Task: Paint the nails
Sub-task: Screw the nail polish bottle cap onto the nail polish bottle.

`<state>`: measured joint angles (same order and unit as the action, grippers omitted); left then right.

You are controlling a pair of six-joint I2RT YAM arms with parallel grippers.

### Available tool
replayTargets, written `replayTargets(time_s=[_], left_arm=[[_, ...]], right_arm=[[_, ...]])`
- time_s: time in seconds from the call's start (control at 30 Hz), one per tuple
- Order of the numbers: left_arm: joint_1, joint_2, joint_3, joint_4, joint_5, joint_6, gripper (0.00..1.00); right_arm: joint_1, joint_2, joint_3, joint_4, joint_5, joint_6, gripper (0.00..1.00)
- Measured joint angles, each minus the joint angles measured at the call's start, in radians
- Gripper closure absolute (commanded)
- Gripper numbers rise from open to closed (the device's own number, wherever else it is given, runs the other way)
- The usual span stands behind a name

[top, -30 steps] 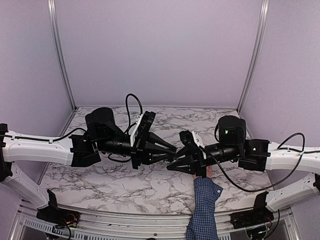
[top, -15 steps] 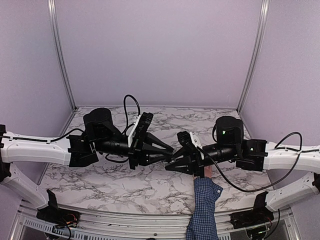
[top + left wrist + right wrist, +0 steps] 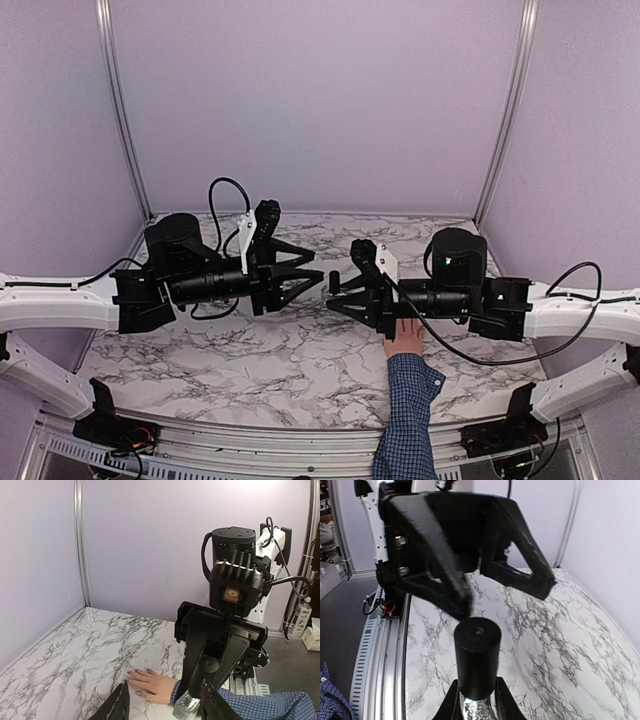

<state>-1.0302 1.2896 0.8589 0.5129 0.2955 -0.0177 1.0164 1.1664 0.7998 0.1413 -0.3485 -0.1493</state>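
Observation:
A pale hand (image 3: 155, 685) with a blue checked sleeve (image 3: 405, 420) lies flat on the marble table (image 3: 250, 355). Its nails (image 3: 135, 669) show in the left wrist view; in the top view the right gripper hides only the fingertips. My right gripper (image 3: 333, 290) hovers over the hand, shut on a small silvery bottle (image 3: 478, 707) with a black cap (image 3: 477, 652). My left gripper (image 3: 318, 281) stands open just left of that cap, apart from it, nothing between its fingers (image 3: 117, 707). The left wrist view shows the same bottle (image 3: 187, 706) held low in the right gripper's jaws.
Purple walls with metal corner posts (image 3: 120, 110) close the table on three sides. A metal rail (image 3: 250, 440) runs along the near edge. Both arms reach in from the sides and nearly meet at mid-table. Cables loop off each wrist.
My left gripper has opened and drawn back to the left, away from the bottle's cap. The right gripper has shifted slightly farther back, uncovering more of the hand.

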Motion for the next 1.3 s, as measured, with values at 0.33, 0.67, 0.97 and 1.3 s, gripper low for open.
replayTargets(time_s=[0.33, 0.67, 0.97, 1.3], left_arm=[[-0.082, 0.055, 0.024, -0.005, -0.252, 0.034, 0.51], [-0.082, 0.188, 0.11, -0.002, -0.424, -0.07, 0.54], [-0.09, 0.244, 0.127, 0.033, -0.483, -0.13, 0.6], [-0.089, 0.249, 0.127, 0.042, -0.495, -0.138, 0.63]], right_arm=[[0.006, 0.078, 0.008, 0.002, 0.274, 0.086, 1.0], [0.024, 0.087, 0.01, 0.05, 0.443, 0.124, 1.0], [0.025, 0.093, 0.009, 0.058, 0.504, 0.135, 1.0], [0.031, 0.124, 0.019, 0.071, 0.513, 0.165, 1.0]])
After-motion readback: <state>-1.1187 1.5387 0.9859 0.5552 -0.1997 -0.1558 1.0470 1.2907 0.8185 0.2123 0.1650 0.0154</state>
